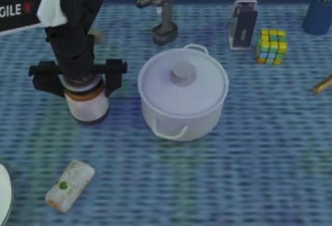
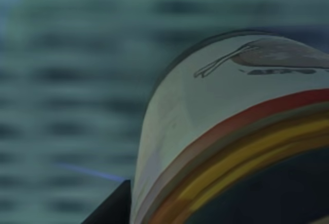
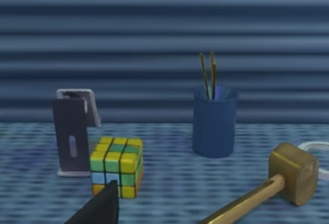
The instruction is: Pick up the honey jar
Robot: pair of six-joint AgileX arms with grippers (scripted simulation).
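The honey jar (image 1: pixel 88 104) stands at the table's left, with a white label, an orange band and a dark base. My left gripper (image 1: pixel 85 83) comes down on it from above, a finger on each side, shut on the jar just under its lid. The left wrist view is filled by the jar's label and amber band (image 2: pixel 205 121), with one dark finger (image 2: pixel 113 208) against its side. My right arm is out of the top view; in its wrist view the right gripper (image 3: pixel 164 208) shows one finger (image 3: pixel 103 206) with nothing between the jaws.
A large white lidded pot (image 1: pixel 182 94) stands just right of the jar. Behind are a drill (image 1: pixel 163 13), a phone stand (image 1: pixel 243 25), a colour cube (image 1: pixel 271 46) and a blue pen cup (image 1: pixel 317 11). A wrapped packet (image 1: pixel 70 185) lies front left; a hammer (image 3: pixel 267 185) lies at the right edge.
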